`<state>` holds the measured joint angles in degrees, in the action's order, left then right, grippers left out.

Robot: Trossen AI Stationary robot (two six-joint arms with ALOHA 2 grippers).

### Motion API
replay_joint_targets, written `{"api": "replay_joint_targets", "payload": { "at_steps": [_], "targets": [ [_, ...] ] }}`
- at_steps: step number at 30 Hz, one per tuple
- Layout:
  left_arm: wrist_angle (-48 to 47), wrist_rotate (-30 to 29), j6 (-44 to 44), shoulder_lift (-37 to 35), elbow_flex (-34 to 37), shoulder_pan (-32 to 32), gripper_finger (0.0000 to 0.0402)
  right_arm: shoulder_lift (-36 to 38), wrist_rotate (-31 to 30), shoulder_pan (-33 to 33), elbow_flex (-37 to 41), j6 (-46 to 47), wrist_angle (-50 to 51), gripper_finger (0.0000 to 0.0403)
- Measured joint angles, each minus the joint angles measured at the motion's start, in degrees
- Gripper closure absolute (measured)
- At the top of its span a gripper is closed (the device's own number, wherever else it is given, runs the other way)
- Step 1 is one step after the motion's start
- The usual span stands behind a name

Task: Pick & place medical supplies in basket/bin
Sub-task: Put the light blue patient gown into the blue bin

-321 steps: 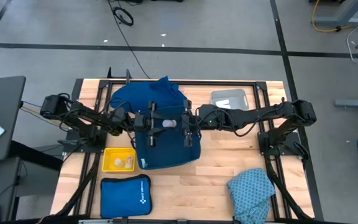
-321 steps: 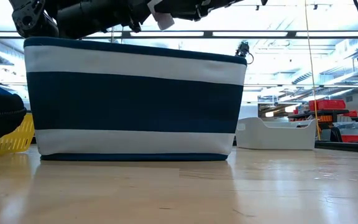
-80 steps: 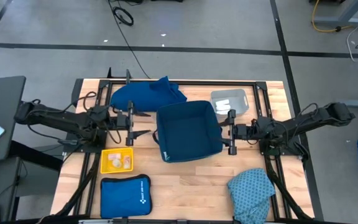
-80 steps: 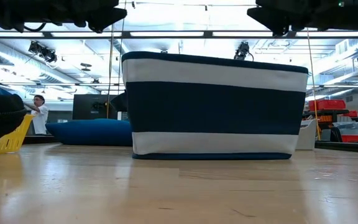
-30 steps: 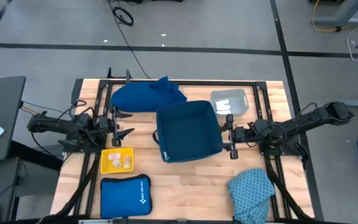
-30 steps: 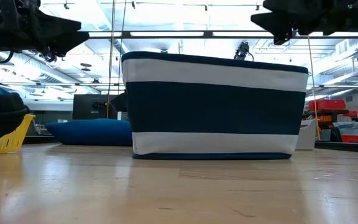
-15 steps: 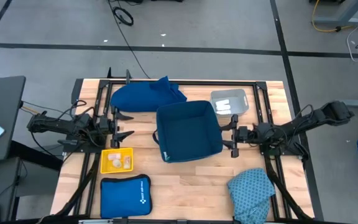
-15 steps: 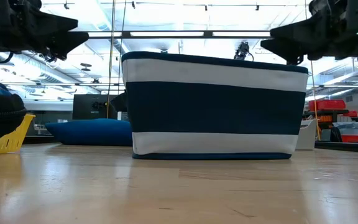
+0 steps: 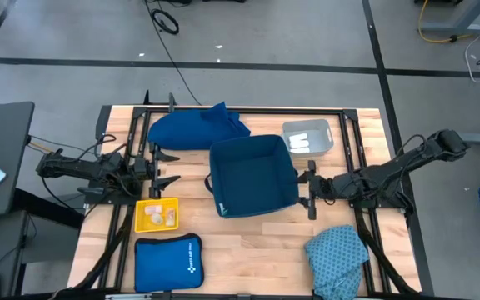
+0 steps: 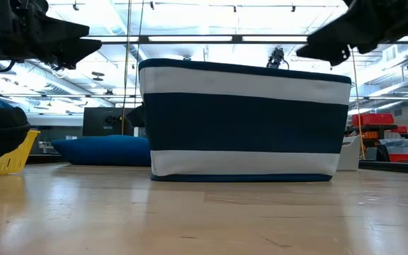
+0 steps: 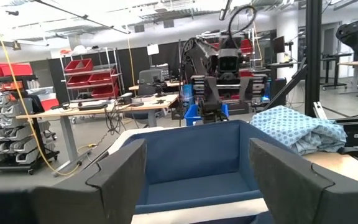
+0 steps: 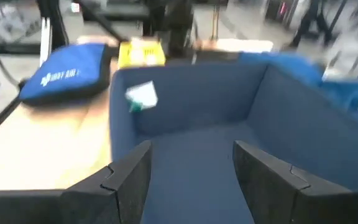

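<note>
The high view shows the yellow tray of white rolls near the left gripper – fingers apart, empty, like the right gripper – flanking the navy basket, the pouch logo beyond unreadable.

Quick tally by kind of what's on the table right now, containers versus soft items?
Containers: 3 (navy-and-white fabric basket, yellow plastic tray, clear plastic bin)
Cloths: 2 (dark-blue cloth, teal speckled cloth)
Pouches: 1 (bright-blue zip pouch)
Total: 6
</note>
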<state>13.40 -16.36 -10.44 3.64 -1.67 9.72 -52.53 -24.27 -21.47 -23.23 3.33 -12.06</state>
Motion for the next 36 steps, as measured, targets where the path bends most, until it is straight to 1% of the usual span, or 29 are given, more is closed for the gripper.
{"api": "replay_joint_targets", "payload": {
  "at_steps": [3,5,7,9,13,17,20,24,27,30,32,34,36],
  "targets": [
    [-0.1,-0.14,0.04,0.02,0.0,0.0,0.0118,-0.05,-0.08,-2.1,-3.6,6.91,9.65,0.0172],
    [-0.1,-0.15,0.04,0.02,-0.01,0.01,0.0118,-1.14,0.03,-3.79,-5.99,10.86,13.8,0.0172],
    [-0.14,-0.15,0.07,0.02,0.0,0.02,0.0118,-2.82,1.04,-5.56,-8.35,13.95,17.76,0.0172],
    [-0.16,-0.15,0.09,0.02,-0.02,0.01,0.0118,-5.4,3.41,-6.82,-11.39,17.3,20.57,0.0172],
    [-0.19,-0.15,0.02,0.02,-0.02,0.02,0.0118,-11.73,10.35,-8.3,-18.34,27.57,30.71,0.0172],
    [-0.23,-0.16,0.11,0.02,-0.02,0.0,0.0118,-19.47,17.59,-9.93,-26.88,39.59,44.84,0.0172],
    [-0.34,-0.15,0.13,0.03,-0.02,0.02,0.0118,-25.26,24.68,-11.23,-32.09,47.42,52.86,0.0172],
    [-0.41,-0.15,0.13,0.04,-0.02,0.0,0.0118,-31.47,34.21,-13.14,-37.32,55.01,58.95,0.0172],
    [-0.45,-0.15,0.13,0.04,-0.02,0.02,0.0118,-34.07,39.24,-14.64,-40.6,59.58,62.22,0.0172],
    [-0.45,-0.15,0.13,0.04,-0.02,0.01,0.0118,-35.19,40.66,-16.4,-43.4,63.34,65.29,0.0175],
    [-0.45,-0.15,0.13,0.04,-0.02,0.02,0.0118,-35.42,40.67,-17.74,-44.65,65.74,67.04,0.0187],
    [-0.47,-0.15,0.13,0.04,-0.02,0.02,0.0118,-35.5,40.63,-19.38,-44.87,68.13,68.48,0.0209],
    [-0.6,-0.13,0.13,0.04,-0.02,0.02,0.0118,-35.88,41.08,-21.17,-44.84,70.48,69.76,0.0241]
  ]
}}
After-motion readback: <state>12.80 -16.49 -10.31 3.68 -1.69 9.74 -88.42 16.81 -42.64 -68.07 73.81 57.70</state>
